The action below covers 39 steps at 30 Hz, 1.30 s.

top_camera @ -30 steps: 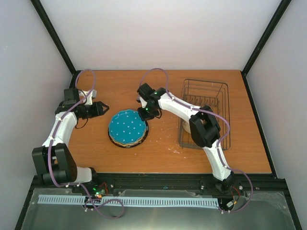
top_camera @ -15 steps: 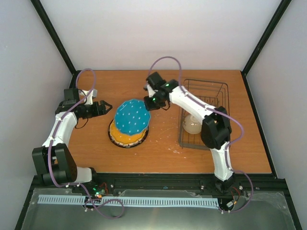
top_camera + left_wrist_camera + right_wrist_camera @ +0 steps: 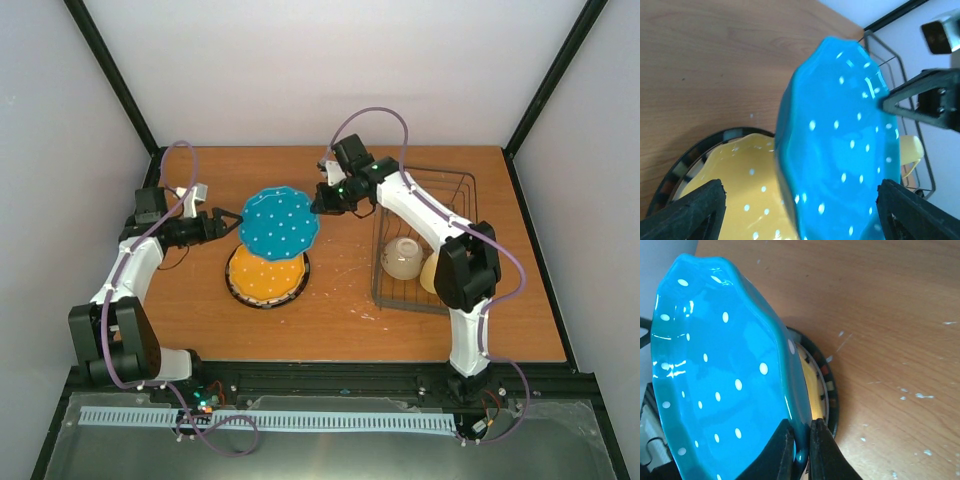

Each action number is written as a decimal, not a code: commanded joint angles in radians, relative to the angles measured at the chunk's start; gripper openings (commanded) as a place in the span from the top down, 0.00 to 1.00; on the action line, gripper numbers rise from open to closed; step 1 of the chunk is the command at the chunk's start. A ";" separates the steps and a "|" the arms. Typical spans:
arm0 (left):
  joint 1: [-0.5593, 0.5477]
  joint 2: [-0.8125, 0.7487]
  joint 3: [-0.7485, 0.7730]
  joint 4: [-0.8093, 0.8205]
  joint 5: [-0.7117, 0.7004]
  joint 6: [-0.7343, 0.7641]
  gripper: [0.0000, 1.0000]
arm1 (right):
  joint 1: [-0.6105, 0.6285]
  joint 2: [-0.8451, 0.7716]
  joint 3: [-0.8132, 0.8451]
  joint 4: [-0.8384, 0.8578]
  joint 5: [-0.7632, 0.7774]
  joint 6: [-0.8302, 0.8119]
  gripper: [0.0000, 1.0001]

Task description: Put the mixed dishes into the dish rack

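The teal plate with white dots [image 3: 280, 223] [image 3: 845, 150] [image 3: 715, 370] hangs tilted above the stack. My right gripper [image 3: 322, 200] [image 3: 801, 450] is shut on its right rim. The left gripper [image 3: 234, 220] [image 3: 802, 215] stands open at the plate's left edge, which lies between its spread fingers without touching them. Below, the orange-yellow plate [image 3: 265, 275] [image 3: 735, 190] rests on the striped plate [image 3: 233, 290] [image 3: 830, 385]. The dish rack [image 3: 378, 298] at the right holds the cream bowl [image 3: 402, 257] and the yellow mug [image 3: 432, 272], partly behind my right arm.
The rack's wire end [image 3: 880, 50] shows just beyond the lifted plate in the left wrist view. White scuff marks [image 3: 350, 275] dot the wooden table between the stack and the rack. Black frame posts stand at the back corners.
The right gripper has lifted the teal plate off the stack and tilted it up toward the back right, baring the orange-yellow plate. The left gripper has opened wide and shifted right to the plate's edge.
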 commanded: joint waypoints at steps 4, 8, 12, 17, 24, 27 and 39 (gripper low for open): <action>-0.064 0.034 0.030 0.131 0.097 -0.072 0.17 | 0.020 -0.036 0.028 0.119 -0.201 0.044 0.97; -0.122 0.078 0.027 0.167 0.081 -0.099 0.22 | 0.036 -0.048 0.030 0.122 -0.234 0.044 0.97; -0.137 0.089 0.017 0.235 0.147 -0.155 0.72 | 0.045 -0.052 0.021 0.141 -0.260 0.048 0.97; -0.141 0.059 0.075 0.218 0.176 -0.180 0.99 | 0.073 -0.034 0.025 0.156 -0.218 0.026 0.97; -0.139 0.008 0.289 -0.035 -0.027 -0.131 0.99 | 0.208 -0.323 -0.286 0.357 0.508 -0.380 0.49; -0.140 0.048 0.359 -0.102 -0.070 -0.128 1.00 | 0.355 -0.520 -0.626 0.713 0.808 -0.761 0.39; -0.140 0.094 0.435 -0.195 -0.094 -0.244 0.99 | 0.582 -0.501 -0.982 1.370 1.078 -1.252 0.34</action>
